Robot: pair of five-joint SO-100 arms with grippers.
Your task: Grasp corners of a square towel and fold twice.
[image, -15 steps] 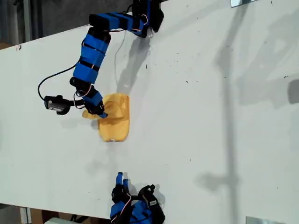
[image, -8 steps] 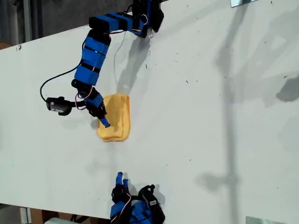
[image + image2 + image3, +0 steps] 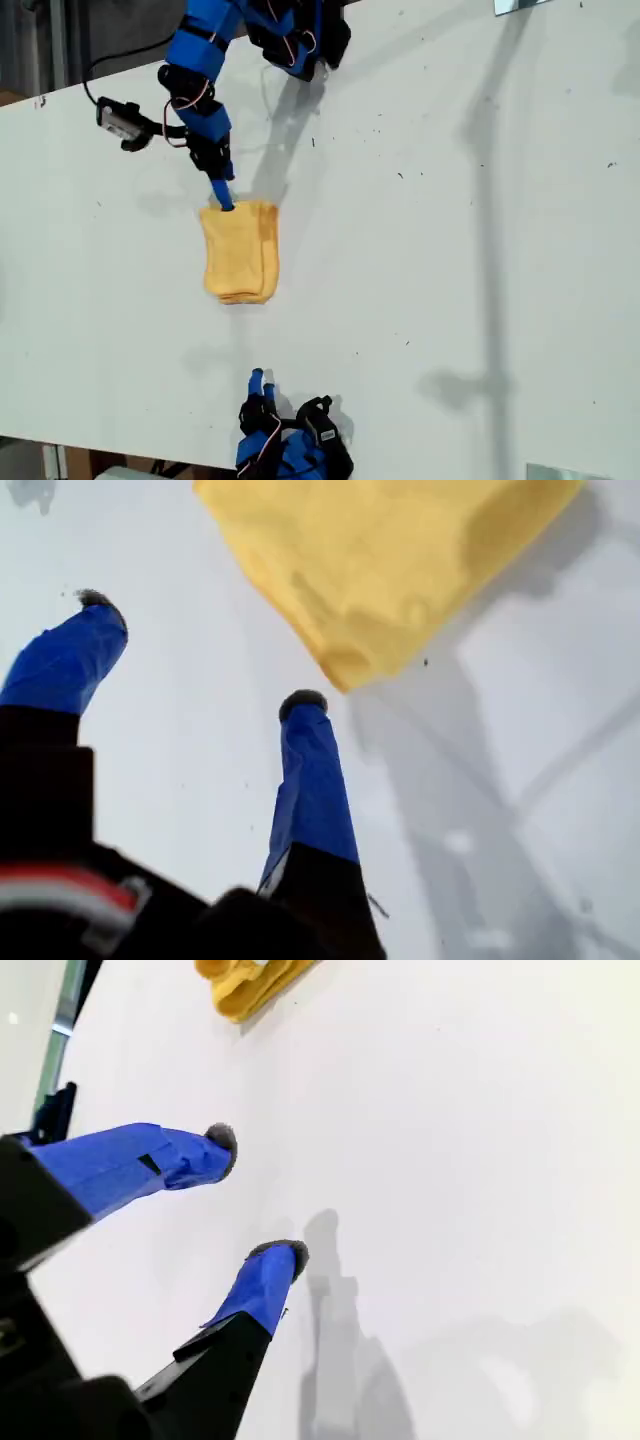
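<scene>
Both jaws of my first gripper [image 3: 195,655] stand wide apart with nothing between them, just beside a corner [image 3: 350,670] of the towel [image 3: 240,252]. It lies folded (a tall yellow-orange shape) on the white table [image 3: 450,250]. My second gripper [image 3: 255,1195] is only half open, well apart from it.

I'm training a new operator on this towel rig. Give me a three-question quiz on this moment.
1. True or false: my first gripper is shut on the towel.
2. How does the towel lie on the table? A flat, unfolded; B folded into a narrow stack; C hanging off the edge.
3. Fill in: my second gripper is ____, holding nothing.

Key: 1 false; 2 B; 3 half open.
</scene>
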